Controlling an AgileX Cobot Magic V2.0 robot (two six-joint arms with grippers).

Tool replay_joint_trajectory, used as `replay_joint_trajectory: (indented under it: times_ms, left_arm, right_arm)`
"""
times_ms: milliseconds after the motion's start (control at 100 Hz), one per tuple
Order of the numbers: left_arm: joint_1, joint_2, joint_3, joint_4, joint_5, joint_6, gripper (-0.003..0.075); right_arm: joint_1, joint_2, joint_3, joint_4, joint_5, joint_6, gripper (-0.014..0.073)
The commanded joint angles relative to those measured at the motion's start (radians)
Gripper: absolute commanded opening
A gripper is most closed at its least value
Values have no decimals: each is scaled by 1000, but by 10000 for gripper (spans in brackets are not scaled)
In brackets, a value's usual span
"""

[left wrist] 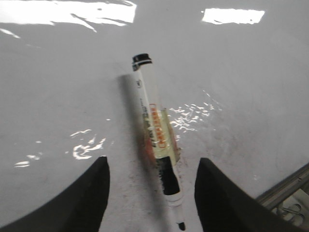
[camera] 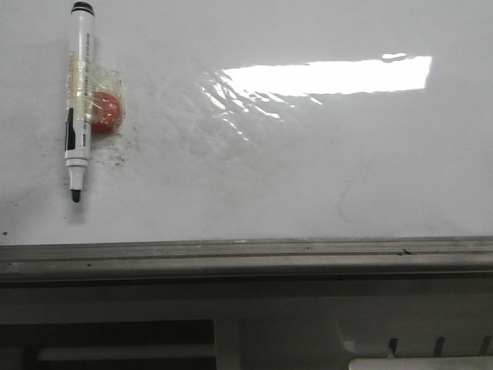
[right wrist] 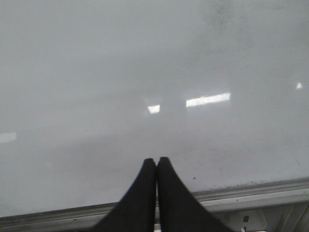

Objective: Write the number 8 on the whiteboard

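The whiteboard (camera: 308, 169) fills the front view, glossy white with a bright glare. No number 8 is in view on it. A white marker (camera: 79, 100) with a black tip lies on the board at the left, taped over a red lump (camera: 108, 112). Neither gripper shows in the front view. In the left wrist view my left gripper (left wrist: 152, 159) is open, and the marker (left wrist: 153, 125) lies between its fingers (left wrist: 91, 193) without touching either one. My right gripper (right wrist: 157, 159) is shut on nothing, over bare board (right wrist: 145, 72).
A grey metal rail (camera: 246, 258) runs along the board's near edge, also seen as the rail (right wrist: 251, 193) in the right wrist view. Faint dark smudges (camera: 115, 158) speckle the board near the marker. Below the rail is a grey frame (camera: 269, 324).
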Motion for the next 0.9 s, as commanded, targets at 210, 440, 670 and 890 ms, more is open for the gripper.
replay_joint_trajectory:
  times_ms: [210,440,670,890]
  left_arm:
    - [-34,193,-94,2,-172,-12,368]
    - [-34,296,-112,16,-185,-12,368]
    - [-34,337,-112,19,-191,-18,368]
    - [-34,370,-112,19,-191,-18,234]
  right_arm:
    - [0,18,-37,-2,-81,-4,-63]
    - [0,18,-37,-2,-81,-4,-63]
    - [0,18,-37,-2,-81,-4,-63]
    - [3,18,-37,-14,-86,-4,-63]
